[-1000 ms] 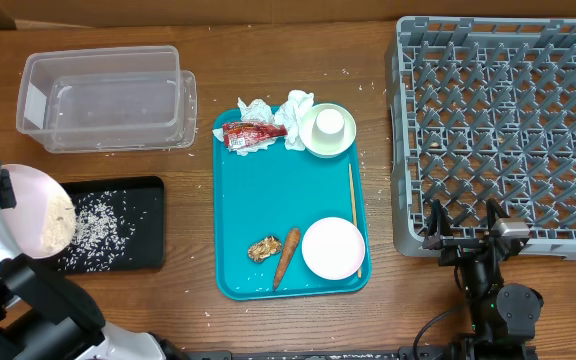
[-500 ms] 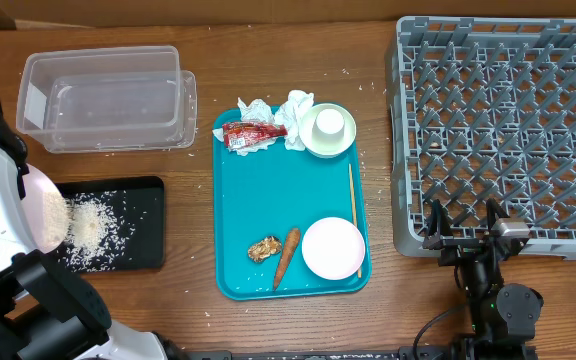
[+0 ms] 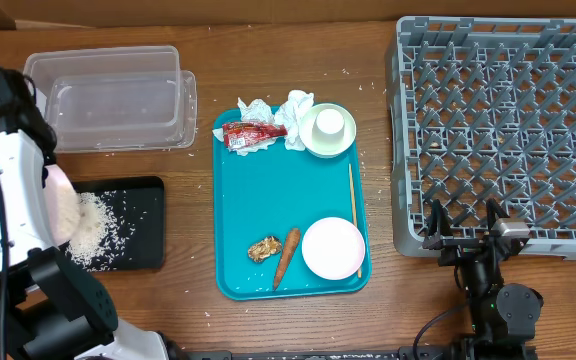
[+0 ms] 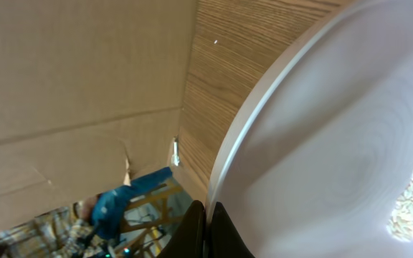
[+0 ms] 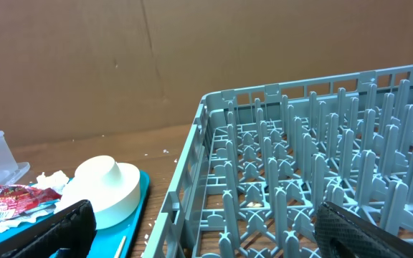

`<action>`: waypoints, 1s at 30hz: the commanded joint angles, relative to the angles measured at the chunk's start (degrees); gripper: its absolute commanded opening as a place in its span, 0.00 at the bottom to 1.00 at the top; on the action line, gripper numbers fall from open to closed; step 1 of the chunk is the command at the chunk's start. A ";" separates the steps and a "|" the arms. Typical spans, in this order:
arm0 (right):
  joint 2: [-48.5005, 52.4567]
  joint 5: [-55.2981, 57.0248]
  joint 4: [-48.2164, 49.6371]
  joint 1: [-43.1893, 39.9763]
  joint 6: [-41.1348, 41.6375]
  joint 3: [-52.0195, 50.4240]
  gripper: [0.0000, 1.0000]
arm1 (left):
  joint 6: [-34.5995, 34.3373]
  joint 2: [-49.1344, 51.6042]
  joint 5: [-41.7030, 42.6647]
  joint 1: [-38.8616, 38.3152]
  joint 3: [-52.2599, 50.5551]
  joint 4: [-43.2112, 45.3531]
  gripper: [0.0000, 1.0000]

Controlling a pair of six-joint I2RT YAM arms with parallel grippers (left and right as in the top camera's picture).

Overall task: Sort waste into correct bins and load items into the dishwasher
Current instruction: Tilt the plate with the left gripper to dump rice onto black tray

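My left gripper is shut on the rim of the large white plate. It holds the plate steeply tilted over the left end of the black tray. In the overhead view the plate shows beside a heap of rice on that tray. The clear tub stands behind it. My right gripper is open and empty at the front edge of the grey dish rack. The teal tray holds napkins, a red wrapper, a cup in a bowl, a second bowl, a chopstick, a carrot and a brown lump.
Loose rice grains are scattered on the wood around the tub and the teal tray. In the right wrist view the rack fills the right side, with the bowl and the wrapper at the left. A cardboard wall stands behind the table.
My left arm has moved towards the far side and tipped the plate steeper. Part of the rice has slid off the plate into a heap on the black tray. The right arm is still.
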 commanded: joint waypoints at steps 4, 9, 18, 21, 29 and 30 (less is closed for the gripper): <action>-0.57 0.57 0.24 -0.22 0.20 -0.59 1.00 | -3.93 -1.09 -6.40 -1.38 -0.26 -2.08 0.04; -0.57 0.57 0.24 -0.24 0.22 -0.59 1.00 | -4.48 -1.09 -8.13 -2.69 -0.31 -2.10 0.04; -0.57 0.57 0.24 -0.22 0.22 -0.59 1.00 | -4.87 -1.09 -13.62 -6.91 -3.15 -1.49 0.04; -0.57 0.57 0.24 -0.22 0.22 -0.59 1.00 | -4.87 -1.09 -14.05 -7.30 -4.79 -1.46 0.04; -0.57 0.57 0.24 -0.24 0.22 -0.59 1.00 | -4.87 -1.09 -22.86 -9.86 -6.95 0.98 0.04; -0.57 0.57 0.24 -0.22 0.20 -0.59 1.00 | -4.87 -1.09 -24.17 -10.29 -6.95 1.55 0.04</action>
